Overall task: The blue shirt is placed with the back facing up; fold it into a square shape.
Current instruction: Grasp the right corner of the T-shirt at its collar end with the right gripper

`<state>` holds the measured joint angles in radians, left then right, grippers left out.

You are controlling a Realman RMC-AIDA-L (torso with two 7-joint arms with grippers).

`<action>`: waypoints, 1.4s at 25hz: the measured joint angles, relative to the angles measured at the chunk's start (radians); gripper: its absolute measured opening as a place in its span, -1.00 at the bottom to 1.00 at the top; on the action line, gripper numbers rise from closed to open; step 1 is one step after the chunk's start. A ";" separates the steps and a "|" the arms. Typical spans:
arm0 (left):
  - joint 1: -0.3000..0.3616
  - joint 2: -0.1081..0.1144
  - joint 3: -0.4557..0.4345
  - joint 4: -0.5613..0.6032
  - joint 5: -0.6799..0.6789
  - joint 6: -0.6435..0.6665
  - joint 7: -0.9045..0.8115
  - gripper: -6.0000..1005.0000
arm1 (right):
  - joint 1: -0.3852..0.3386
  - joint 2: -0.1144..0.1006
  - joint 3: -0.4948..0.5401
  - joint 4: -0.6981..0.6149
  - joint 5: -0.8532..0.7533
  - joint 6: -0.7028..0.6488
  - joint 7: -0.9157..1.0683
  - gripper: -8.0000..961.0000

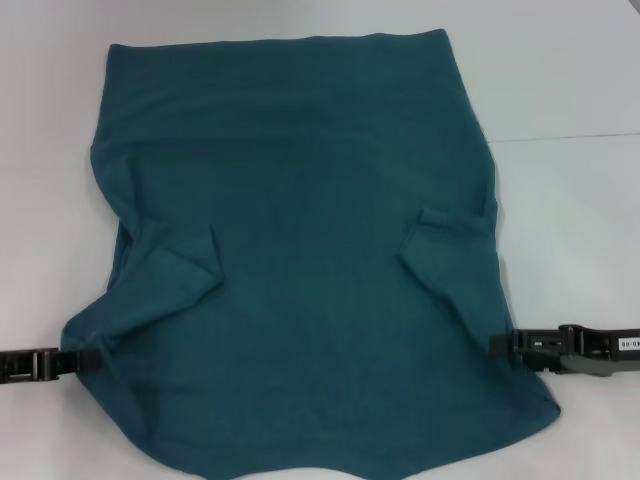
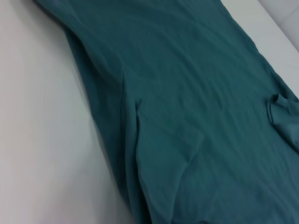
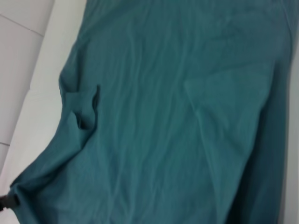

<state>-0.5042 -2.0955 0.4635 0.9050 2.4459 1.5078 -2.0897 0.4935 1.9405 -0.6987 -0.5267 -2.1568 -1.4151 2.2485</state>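
On the table (image 1: 570, 80), the shirt (image 1: 310, 250) lies plain-side up, sleeves folded in. Only the head view shows the left gripper (image 1: 90, 358) and right gripper (image 1: 500, 345), the left pinching a side edge, the right open at the other.

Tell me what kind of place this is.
Probably a lab or test bench: a plain white table, a single shirt laid flat on it, and an end effector at each side edge, left and right.

White tabletop (image 1: 570, 90) under even light; thin seam line (image 1: 570, 136) across its right side
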 joint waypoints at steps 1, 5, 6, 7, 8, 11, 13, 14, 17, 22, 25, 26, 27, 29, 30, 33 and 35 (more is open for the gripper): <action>0.000 0.000 0.001 0.000 -0.002 0.000 0.000 -0.81 | -0.001 -0.001 0.001 -0.001 -0.008 -0.005 0.005 0.93; -0.003 0.000 0.002 0.000 -0.007 0.002 -0.002 -0.81 | -0.007 -0.006 0.009 -0.002 -0.014 -0.027 0.008 0.93; -0.003 0.000 0.001 0.000 -0.007 0.002 -0.002 -0.81 | -0.008 -0.008 0.011 -0.002 -0.014 -0.030 0.008 0.93; -0.004 0.000 0.001 0.000 -0.007 0.001 -0.002 -0.81 | -0.010 -0.009 0.012 -0.002 -0.014 -0.031 0.008 0.93; -0.004 0.000 0.000 0.000 -0.007 0.001 -0.002 -0.81 | -0.011 -0.011 0.012 -0.002 -0.014 -0.033 0.008 0.93; -0.007 0.000 0.000 0.000 -0.009 0.000 -0.003 -0.81 | -0.007 -0.012 0.013 -0.002 -0.014 -0.051 0.006 0.93; -0.009 0.000 0.000 0.000 -0.010 0.000 -0.003 -0.81 | -0.001 -0.011 0.013 -0.002 -0.014 -0.071 0.001 0.94; -0.011 0.000 0.000 0.000 -0.010 0.000 -0.003 -0.81 | 0.002 -0.011 0.013 -0.002 -0.013 -0.084 0.000 0.94; -0.014 0.000 0.000 0.000 -0.011 0.000 -0.004 -0.81 | 0.007 -0.010 0.013 -0.001 -0.007 -0.114 -0.001 0.94; -0.017 0.000 0.000 -0.001 -0.016 0.000 -0.004 -0.82 | 0.012 -0.015 0.010 -0.001 -0.008 -0.159 0.015 0.94; -0.018 -0.001 0.000 -0.002 -0.020 0.000 -0.004 -0.82 | 0.010 -0.023 0.001 -0.001 -0.011 -0.170 0.039 0.94; -0.018 -0.001 0.000 -0.002 -0.021 0.000 -0.004 -0.82 | 0.008 -0.026 0.002 -0.001 -0.011 -0.175 0.043 0.94; -0.019 -0.001 0.000 -0.002 -0.021 -0.001 -0.004 -0.82 | 0.005 -0.028 0.006 -0.001 -0.012 -0.178 0.044 0.94; -0.020 -0.001 0.001 -0.007 -0.021 -0.008 -0.004 -0.82 | 0.000 -0.032 0.018 -0.001 -0.012 -0.178 0.045 0.94; -0.020 -0.002 0.001 -0.012 -0.021 -0.011 -0.004 -0.82 | -0.002 -0.034 0.022 -0.001 -0.012 -0.175 0.045 0.94; -0.023 -0.002 0.000 -0.027 -0.021 -0.017 -0.003 -0.82 | -0.007 -0.039 0.027 -0.002 -0.015 -0.163 0.047 0.93; -0.024 -0.002 0.000 -0.032 -0.021 -0.021 -0.002 -0.82 | -0.009 -0.042 0.028 -0.003 -0.024 -0.157 0.050 0.93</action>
<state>-0.5277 -2.0978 0.4638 0.8735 2.4250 1.4870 -2.0913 0.4849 1.8985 -0.6705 -0.5294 -2.1808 -1.5720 2.2987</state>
